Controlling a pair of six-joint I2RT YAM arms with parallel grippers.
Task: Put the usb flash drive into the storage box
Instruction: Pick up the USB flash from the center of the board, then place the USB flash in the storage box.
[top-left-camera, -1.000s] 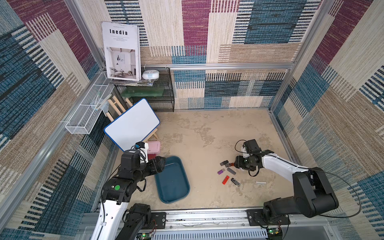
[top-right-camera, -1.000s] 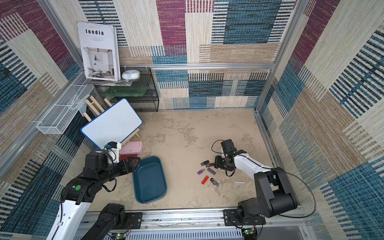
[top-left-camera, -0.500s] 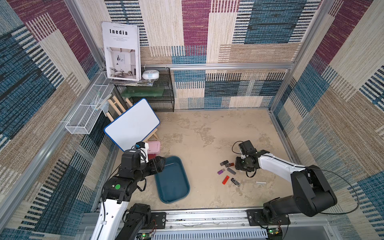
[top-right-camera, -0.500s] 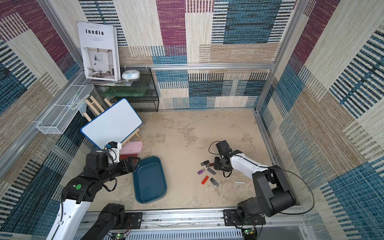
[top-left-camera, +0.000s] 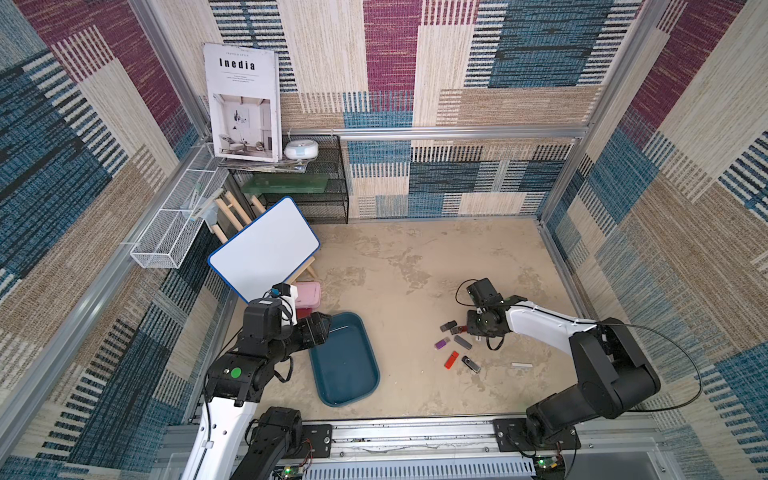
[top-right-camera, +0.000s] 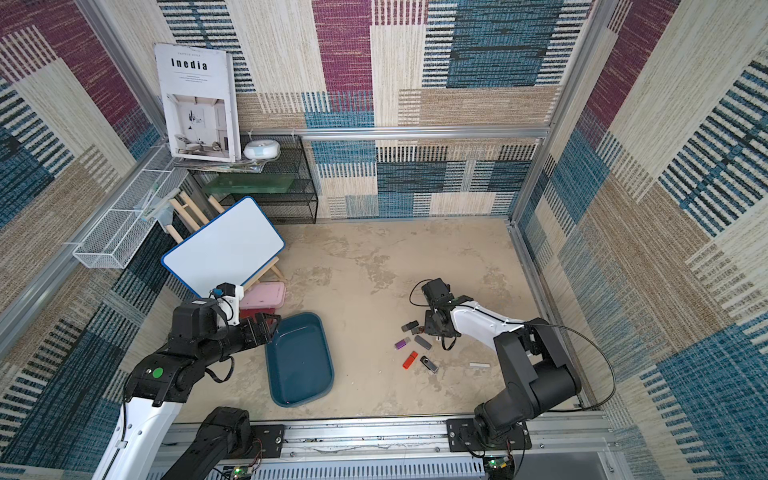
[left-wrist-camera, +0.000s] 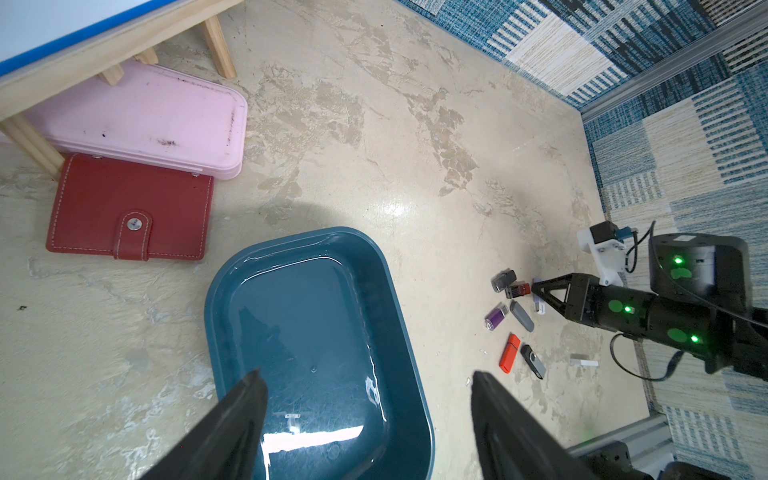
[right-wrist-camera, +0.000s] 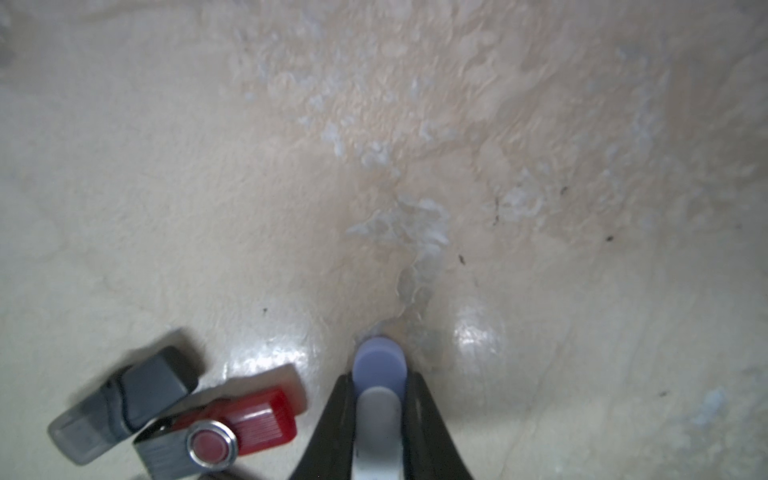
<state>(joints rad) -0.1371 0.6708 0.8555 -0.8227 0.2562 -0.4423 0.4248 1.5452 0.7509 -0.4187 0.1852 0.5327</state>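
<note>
While left claw (left-wrist-camera: 366, 375) gapes by storage box (left-wrist-camera: 299, 316), right claw (right-wrist-camera: 379, 380) clamps flash drive (right-wrist-camera: 378, 361).

- A shallow teal plastic storage box (top-left-camera: 345, 361) lies on the beige worktop (top-left-camera: 415, 257), left of the scattered usb flash drives (top-left-camera: 462, 341).
- A pink lidded box (top-left-camera: 309, 293) and a flat red case (left-wrist-camera: 129, 208) lie behind it.

The teal storage box (top-left-camera: 345, 365) sits on the sandy floor (top-left-camera: 415, 270), and the left gripper (top-left-camera: 327, 328) hangs over its far left corner, with a pink box (top-left-camera: 309, 291) just beyond that corner. Well off to the storage box's right, the right gripper (top-left-camera: 464, 330) is low among loose drives, a purple flash drive (top-left-camera: 441, 343) and a red flash drive (top-left-camera: 451, 360) nearest the box.
</note>
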